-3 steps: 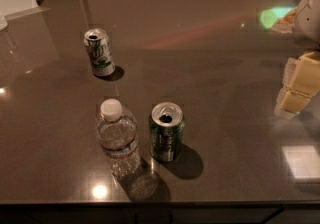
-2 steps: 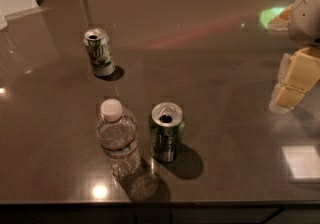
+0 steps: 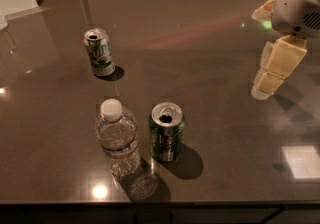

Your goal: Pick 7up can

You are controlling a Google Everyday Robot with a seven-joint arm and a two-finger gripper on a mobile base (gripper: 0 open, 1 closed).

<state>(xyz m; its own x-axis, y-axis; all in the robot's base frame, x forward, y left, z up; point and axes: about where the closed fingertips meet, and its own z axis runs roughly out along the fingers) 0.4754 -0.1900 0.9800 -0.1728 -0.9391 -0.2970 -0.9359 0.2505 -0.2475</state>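
The 7up can (image 3: 99,52) stands upright at the back left of the dark table (image 3: 210,118), whitish-silver with green lettering and an opened silver top. My gripper (image 3: 262,53) hangs above the table's right side, far to the right of the can and touching nothing. It is open and empty. One cream finger (image 3: 277,65) points down and left, and the other shows behind the white wrist (image 3: 300,8).
A darker green can (image 3: 166,132) stands at the front centre. A clear plastic water bottle (image 3: 118,138) with a white cap stands just left of it. The table's front edge runs along the bottom. A pale wall lies behind.
My gripper has moved left over the table, a little toward the cans. The cans and the bottle have not moved.
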